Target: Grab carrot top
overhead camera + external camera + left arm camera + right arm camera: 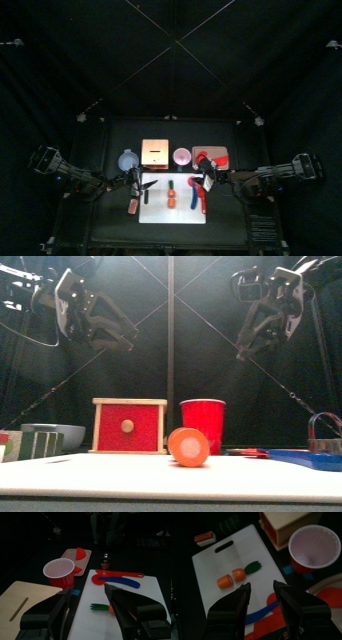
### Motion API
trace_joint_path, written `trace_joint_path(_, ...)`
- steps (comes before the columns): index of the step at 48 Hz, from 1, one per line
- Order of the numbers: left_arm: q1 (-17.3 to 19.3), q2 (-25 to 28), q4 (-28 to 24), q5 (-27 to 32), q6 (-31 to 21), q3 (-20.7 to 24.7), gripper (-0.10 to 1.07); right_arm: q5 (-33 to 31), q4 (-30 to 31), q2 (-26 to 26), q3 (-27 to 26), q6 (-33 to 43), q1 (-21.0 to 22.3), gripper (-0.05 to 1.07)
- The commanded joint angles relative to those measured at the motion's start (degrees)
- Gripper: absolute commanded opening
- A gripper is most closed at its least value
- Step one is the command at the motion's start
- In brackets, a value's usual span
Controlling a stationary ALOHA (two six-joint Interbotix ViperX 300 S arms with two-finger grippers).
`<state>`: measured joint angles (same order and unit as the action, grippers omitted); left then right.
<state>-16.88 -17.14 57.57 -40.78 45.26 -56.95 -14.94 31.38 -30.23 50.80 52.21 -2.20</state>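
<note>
The carrot top (252, 567) is a small dark green leafy tuft, lobed and matte, at the end of a stubby orange carrot (231, 578) that looks split into two segments. It lies flat on the white board (218, 559), near the board's middle, with the green end toward 2 o'clock from the orange body in the right wrist view. In the left wrist view the tuft (99, 605) shows between that arm's jaws.

Neither gripper has hold of anything. The right gripper (261, 592) hovers above the board with its jaws parted, the tuft just beyond the gap. The left gripper (90, 599) also hangs open over the board.

To grab well, the chosen gripper should probably descend straight over the tuft, jaws straddling its narrow width, and close on the green only, not the smooth orange plastic.

Around it lie a blue tool (125, 583) and red piece (100, 579) on the board. The red cup (314, 547), glossy and round, and the wooden box (288, 524) stand beside it.
</note>
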Motion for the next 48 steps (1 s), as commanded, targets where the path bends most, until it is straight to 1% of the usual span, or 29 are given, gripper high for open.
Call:
trace_joint_path(1,0.0,-0.4,0.4,-0.2,0.1,0.8,0.91,1.7,0.2,-1.1,0.0,-0.2,0.8,0.78)
trace_joint_path(8,0.0,-0.4,0.4,-0.2,0.1,0.5,0.91,1.9,-0.1,-1.1,0.6,0.0,1.5,0.78)
trace_joint_path(9,0.3,-0.2,0.6,-0.2,0.1,0.3,0.91,2.5,-0.4,-1.0,1.7,0.4,1.8,0.78)
trace_joint_path(12,0.3,-0.2,0.4,-0.1,0.2,0.3,0.91,2.5,-3.1,-0.5,1.4,0.6,1.7,0.78)
trace_joint_path(16,0.3,-0.2,0.2,-0.2,0.4,0.2,0.91,2.0,-11.6,0.5,1.1,0.4,2.7,0.79)
trace_joint_path(18,0.4,-0.3,0.1,-0.2,0.4,0.1,0.91,0.9,-17.5,1.4,0.8,0.4,3.5,0.79)
trace_joint_path(21,0.7,-0.3,0.0,-0.2,0.4,-0.1,0.91,-3.2,-26.5,2.6,-0.2,0.4,5.2,0.79)
trace_joint_path(24,0.8,-0.2,-0.4,-0.2,0.4,-0.1,0.91,-9.6,-35.6,4.7,-1.9,0.4,6.2,0.79)
trace_joint_path(27,1.0,0.2,-0.8,-0.2,0.4,-0.1,0.91,-13.4,-41.5,7.1,-4.0,0.4,6.6,0.79)
trace_joint_path(29,1.3,0.8,-0.9,-0.2,0.4,-0.1,0.91,-14.2,-44.1,9.5,-5.7,0.4,6.6,0.79)
trace_joint_path(34,2.9,3.3,-1.1,-0.2,1.1,-0.4,0.91,-14.3,-47.6,15.6,-10.8,0.4,6.7,0.79)
trace_joint_path(39,4.1,5.1,-2.4,-0.4,1.2,-0.9,0.91,-14.7,-49.1,21.3,-15.2,0.5,6.7,0.82)
trace_joint_path(41,4.1,5.3,-2.7,-0.5,1.2,-1.2,0.91,-14.7,-50.0,23.8,-17.0,0.5,6.4,0.87)
trace_joint_path(44,4.1,5.1,-2.9,-0.5,1.2,-2.0,0.91,-14.7,-51.5,27.6,-19.8,0.5,6.2,0.96)
trace_joint_path(47,4.1,4.7,-3.0,-0.7,1.2,-2.5,0.91,-14.7,-52.6,30.9,-22.4,0.5,6.0,1.02)
trace_joint_path(48,4.1,4.4,-3.1,-0.9,1.2,-2.6,0.91,-14.7,-52.7,32.2,-23.5,0.6,5.6,1.02)
